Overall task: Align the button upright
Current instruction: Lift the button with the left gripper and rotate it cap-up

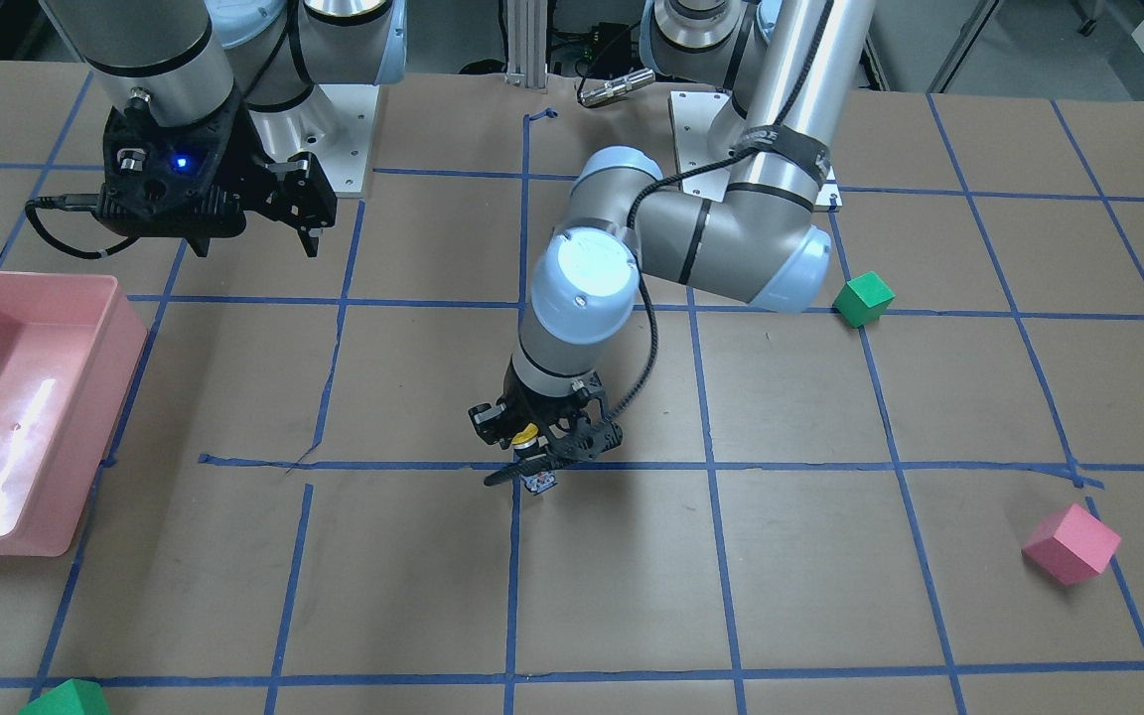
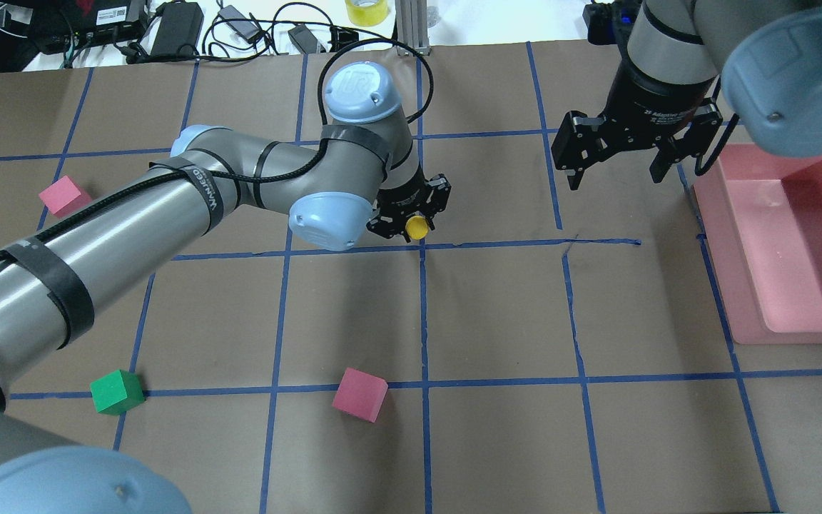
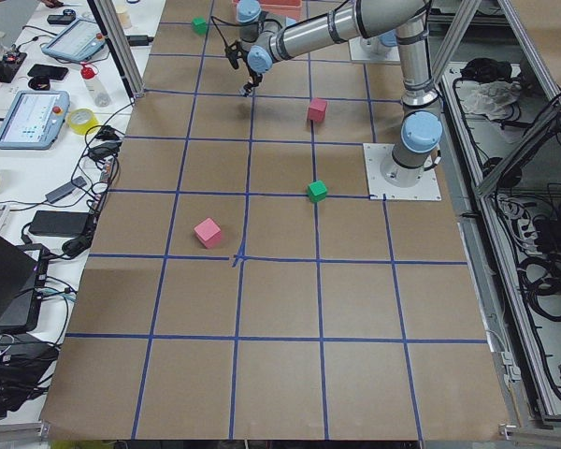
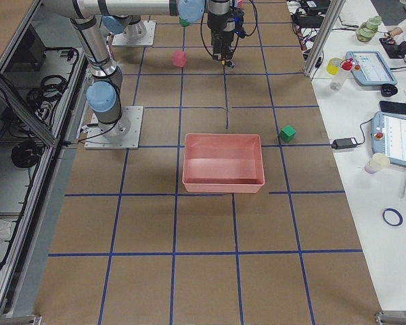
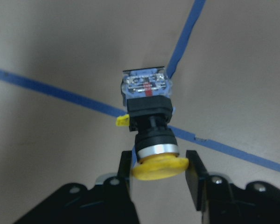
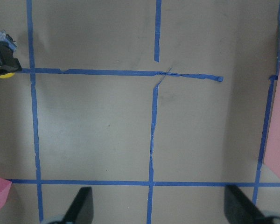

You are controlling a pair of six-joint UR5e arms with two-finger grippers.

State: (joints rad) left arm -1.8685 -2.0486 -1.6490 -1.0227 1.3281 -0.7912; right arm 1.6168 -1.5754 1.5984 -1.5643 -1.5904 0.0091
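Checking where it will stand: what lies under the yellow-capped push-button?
Brown paper table cover with crossing blue tape lines lies under the yellow-capped black push-button. Its clear base hangs above the table, so there is no contact.

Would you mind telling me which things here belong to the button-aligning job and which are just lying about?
Job:
button
left gripper, fingers on its yellow cap

Lying about:
pink cube
second pink cube
green cube
second green cube
pink bin
right gripper, open

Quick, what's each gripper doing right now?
Left gripper: closed on the yellow-capped black push-button, jaws pinching its cap.
Right gripper: open, holding nothing.
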